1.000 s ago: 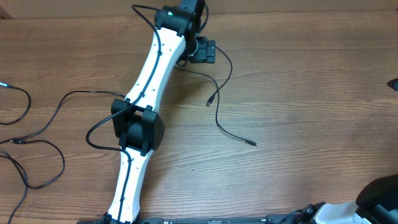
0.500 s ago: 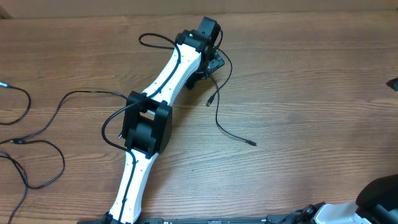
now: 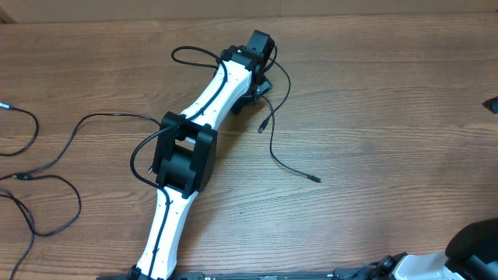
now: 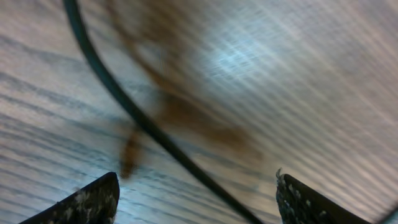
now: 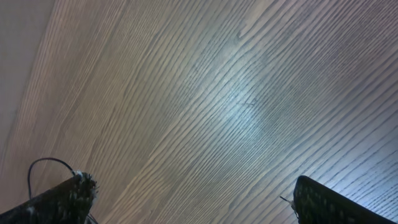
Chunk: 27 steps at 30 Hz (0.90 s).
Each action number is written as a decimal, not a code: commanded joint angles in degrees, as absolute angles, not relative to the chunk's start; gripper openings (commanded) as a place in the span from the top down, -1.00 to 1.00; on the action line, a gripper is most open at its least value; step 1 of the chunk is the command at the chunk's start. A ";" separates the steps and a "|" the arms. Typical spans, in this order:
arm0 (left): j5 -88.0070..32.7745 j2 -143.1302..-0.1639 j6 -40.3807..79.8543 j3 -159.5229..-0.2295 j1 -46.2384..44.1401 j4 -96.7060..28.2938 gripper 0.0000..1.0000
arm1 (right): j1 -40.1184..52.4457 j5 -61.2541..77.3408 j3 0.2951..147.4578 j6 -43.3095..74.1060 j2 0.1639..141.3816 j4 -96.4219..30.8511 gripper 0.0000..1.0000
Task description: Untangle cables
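One thin black cable curls from beside my left gripper at the table's far middle and runs down to a plug end. A second plug end lies just below the gripper. In the left wrist view that cable crosses diagonally between the two fingertips, touching neither. My left gripper is open, low over the wood. More cables lie in loose loops at the left edge. My right gripper is open over bare wood with nothing between its fingers.
My left arm stretches diagonally from the front edge to the far middle, with its own thicker black cable looping beside the elbow. The right arm's base sits at the front right corner. A small dark object shows at the right edge.
My left arm has swung to the right and its gripper has come down onto the cable's upper bend. Its jaws have narrowed a little. The cables have not moved.
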State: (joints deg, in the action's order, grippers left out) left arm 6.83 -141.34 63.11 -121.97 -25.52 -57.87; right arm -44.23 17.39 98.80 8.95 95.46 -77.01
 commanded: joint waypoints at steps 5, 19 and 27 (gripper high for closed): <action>9.43 -140.33 63.86 -118.72 -25.52 -58.00 0.45 | -44.38 17.72 98.56 8.45 95.50 -76.84 -1.00; 24.73 -129.08 55.29 -138.67 -7.35 -73.14 0.92 | -44.38 17.69 98.56 8.45 95.50 -76.79 -1.00; 18.98 -120.44 53.93 -140.53 10.50 -75.72 0.92 | -44.38 17.72 98.56 8.45 95.50 -76.82 -1.00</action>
